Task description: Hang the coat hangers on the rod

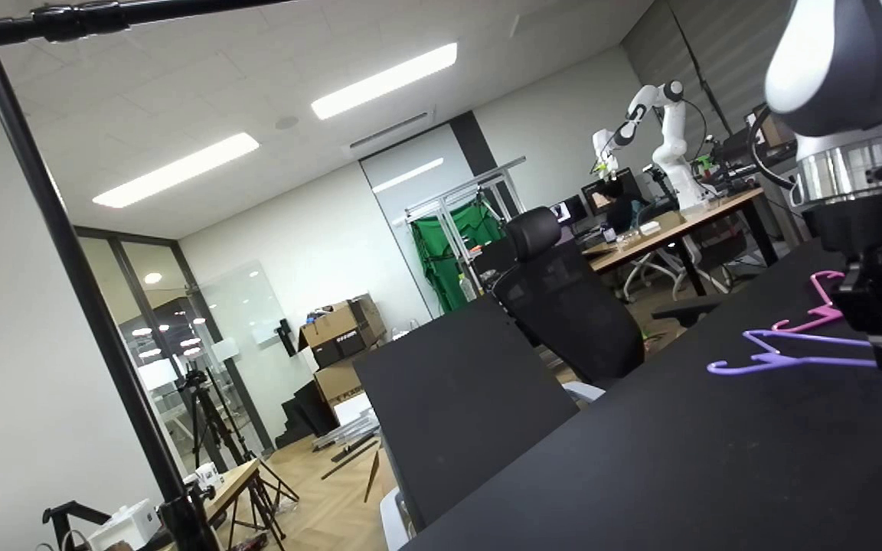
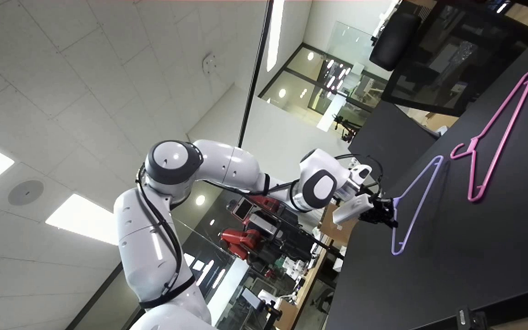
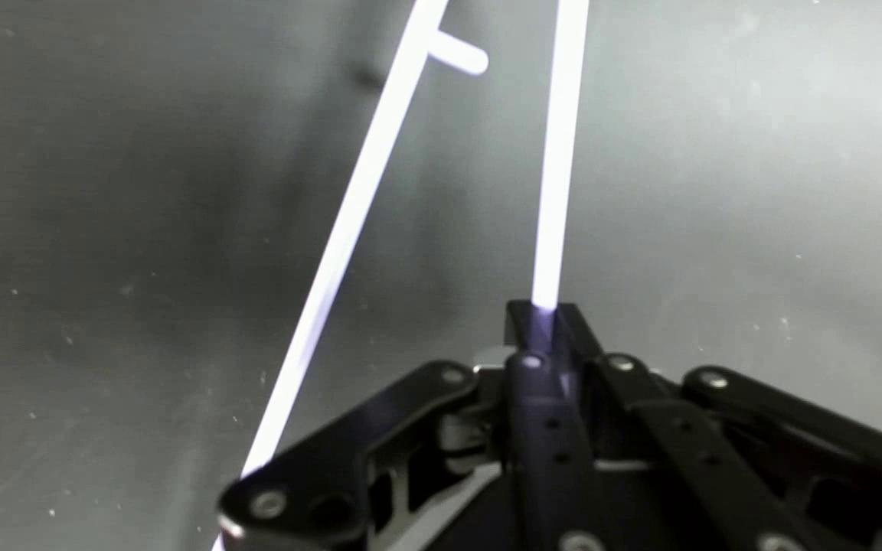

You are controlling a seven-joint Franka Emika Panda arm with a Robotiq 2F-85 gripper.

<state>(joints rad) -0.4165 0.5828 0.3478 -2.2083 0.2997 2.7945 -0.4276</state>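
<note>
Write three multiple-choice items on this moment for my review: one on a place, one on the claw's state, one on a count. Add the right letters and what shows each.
1. Where is the pink hanger?
A. Hanging from the rod
B. On the floor
C. On the black tabletop

2. What is the state of the claw?
A. Shut on the purple hanger
B. Shut on the pink hanger
C. Wide open

3. How many hangers show in each exterior view?
A. One
B. Two
C. Four

1: C, since it lies there in both exterior views.
2: A, since in the wrist view the jaws are closed on its bar.
3: B, since both exterior views show one pink and one purple.
</note>
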